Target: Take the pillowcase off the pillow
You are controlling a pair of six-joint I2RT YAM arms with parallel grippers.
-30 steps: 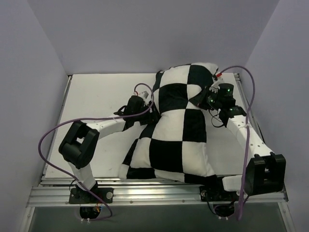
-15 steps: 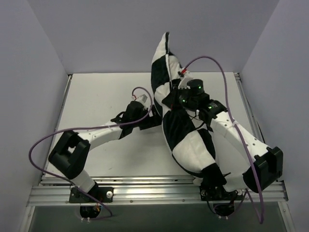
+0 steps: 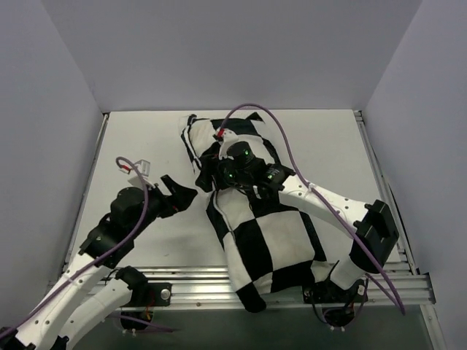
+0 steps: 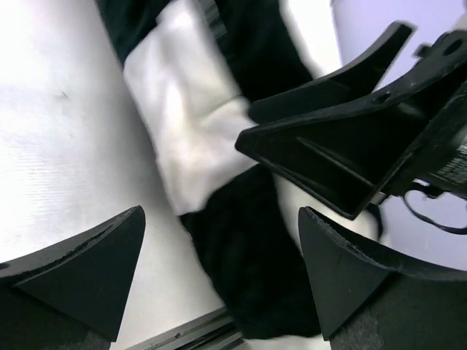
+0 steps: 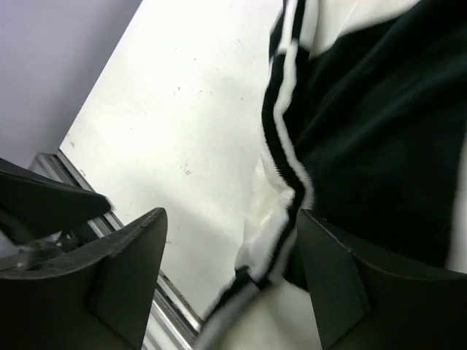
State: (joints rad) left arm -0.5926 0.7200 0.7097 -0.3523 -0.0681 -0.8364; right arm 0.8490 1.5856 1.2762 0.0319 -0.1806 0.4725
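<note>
Pillowcase (image 3: pixel 266 233) still over pillow, diagonal on bench (image 3: pixel 139 138), near end past front rail (image 3: pixel 190 288); left pincer (image 4: pixel 219 219) wide open beside it, right pincer (image 5: pixel 230 219) part-open at hem (image 5: pixel 288 168), both empty; grasp step, next: pinch hem, pin pillow.

- Two dark fingers of the right gripper (image 5: pixel 230 219) stand apart along the bottom edge.
- Between them runs the hem of the pillowcase (image 5: pixel 365 131) (black and white stripes, blurred), lying over the white table (image 5: pixel 197 109).
- A lilac wall (image 5: pixel 51 51) fills the top-left corner.
</note>
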